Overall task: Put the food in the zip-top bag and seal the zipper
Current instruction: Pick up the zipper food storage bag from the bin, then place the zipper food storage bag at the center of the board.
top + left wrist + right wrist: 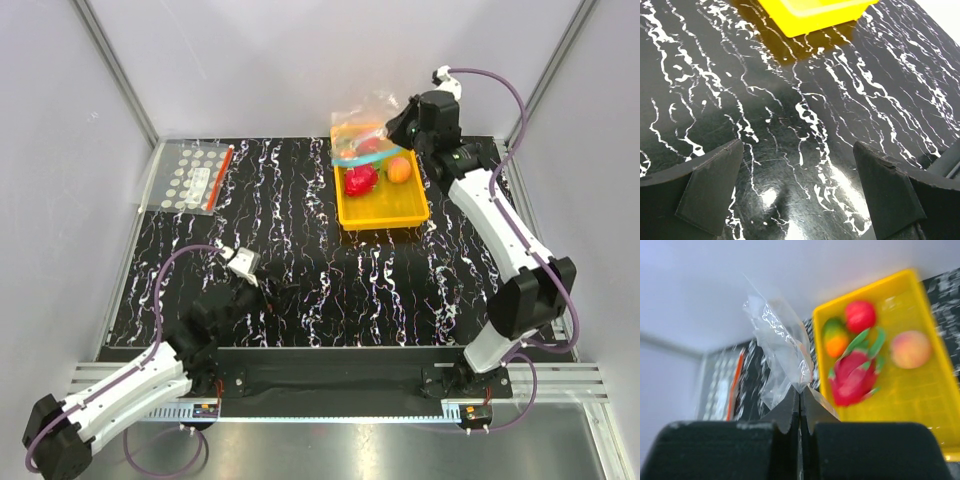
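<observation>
The zip-top bag [362, 122] is a crumpled clear pouch lifted over the far end of the yellow tray [383, 213]. My right gripper [398, 128] is shut on its edge, and the right wrist view shows the fingertips [790, 407] pinching the plastic of the zip-top bag [777, 340]. A pale blue zipper strip [352, 160] curves below it. The food lies in the tray [920, 405]: a red apple [860, 315], an orange-and-green fruit [835, 337], a peach [910, 350] and a pink-red fruit with green leaves [855, 375]. My left gripper [800, 190] hangs open and empty low over the table.
A flat clear bag with white dots and a red strip [195, 178] lies at the far left of the black marbled table [300, 240]. White enclosure walls and metal posts stand close around the table. The tray's near corner [815, 12] shows ahead of the left gripper.
</observation>
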{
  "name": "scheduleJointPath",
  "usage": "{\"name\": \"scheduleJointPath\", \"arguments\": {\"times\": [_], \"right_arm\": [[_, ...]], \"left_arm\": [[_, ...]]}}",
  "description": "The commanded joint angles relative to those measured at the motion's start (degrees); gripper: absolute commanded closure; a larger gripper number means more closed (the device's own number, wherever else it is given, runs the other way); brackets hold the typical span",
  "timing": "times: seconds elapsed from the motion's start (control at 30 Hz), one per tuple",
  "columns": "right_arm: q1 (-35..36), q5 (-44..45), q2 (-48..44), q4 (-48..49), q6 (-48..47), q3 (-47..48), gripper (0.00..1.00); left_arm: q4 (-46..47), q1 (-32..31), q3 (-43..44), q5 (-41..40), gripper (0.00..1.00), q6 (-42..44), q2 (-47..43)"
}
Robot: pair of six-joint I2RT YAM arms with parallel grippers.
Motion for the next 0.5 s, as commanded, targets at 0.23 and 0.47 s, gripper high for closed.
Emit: {"name": "scheduleJointPath", "arguments": {"times": [0.23, 0.47], "right_arm": [[0.03, -38.98, -9.23, 2.63, -6.98, -16.29, 1.00], [0.12, -44.35, -14.68, 3.34, -12.07, -23.87, 1.00]], "left_arm": [[-2.04, -4.00, 5.12, -7.51, 0.01, 2.99, -5.41], [-1.95, -4.35, 6.35, -7.77, 0.01, 2.55, -3.83]]}}
